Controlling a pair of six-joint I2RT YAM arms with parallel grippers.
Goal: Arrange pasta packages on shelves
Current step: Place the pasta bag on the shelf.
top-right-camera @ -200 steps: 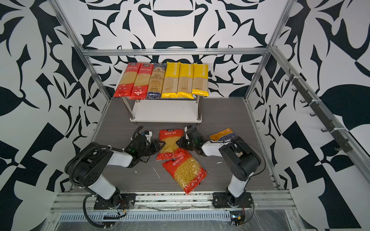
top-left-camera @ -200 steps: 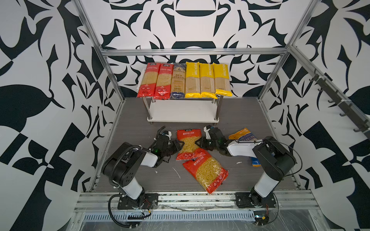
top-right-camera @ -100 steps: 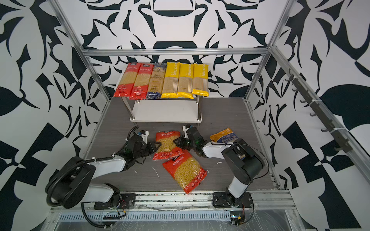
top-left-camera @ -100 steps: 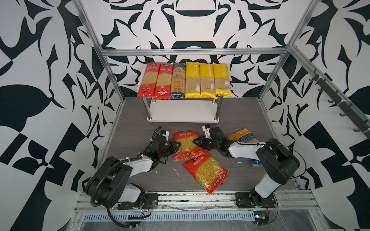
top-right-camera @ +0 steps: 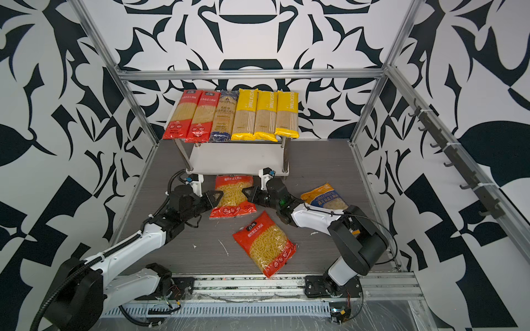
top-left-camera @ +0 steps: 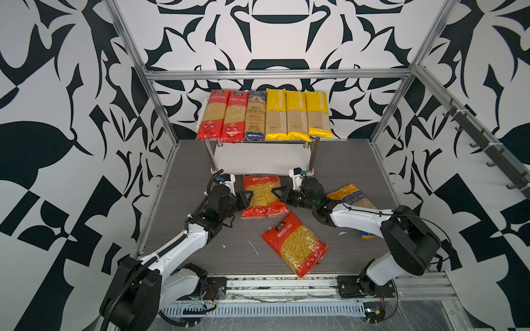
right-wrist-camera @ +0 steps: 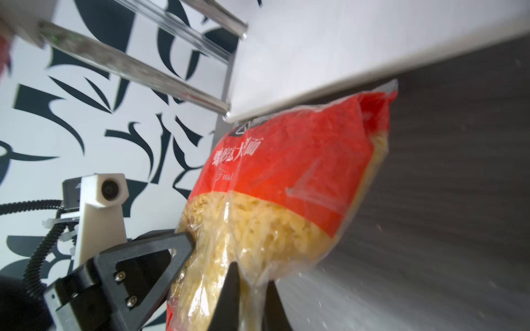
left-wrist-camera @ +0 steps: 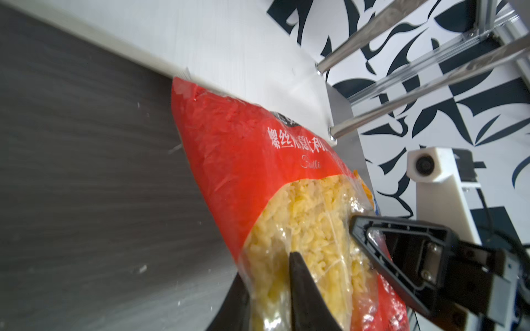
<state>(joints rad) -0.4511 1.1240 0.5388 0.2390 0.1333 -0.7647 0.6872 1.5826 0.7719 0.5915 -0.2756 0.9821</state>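
1. The fusilli bag [top-left-camera: 263,196] sits at the centre of both top views. Its top seal is at the front edge of the lower board of the shelves [top-left-camera: 258,160]. It is clear of the worktop [top-left-camera: 183,206].
2. The left tool [top-left-camera: 247,197] is closed on the bag's left side, and the right tool [top-left-camera: 279,192] pinches the film on its right side. The wrist views show little more than film and a few spirals between the fingers, so either pinch may slip or tear the plastic.
3. If the two arms travel unevenly, the bag could stretch, twist or pull out of one grip.
4. If the bag is pushed forward too low, the seal could catch the board's edge and crumple.
5. The right tool is near the front chrome leg [top-left-camera: 313,154], right of centre. A bump there could shake the spaghetti packs [top-left-camera: 269,114] above.
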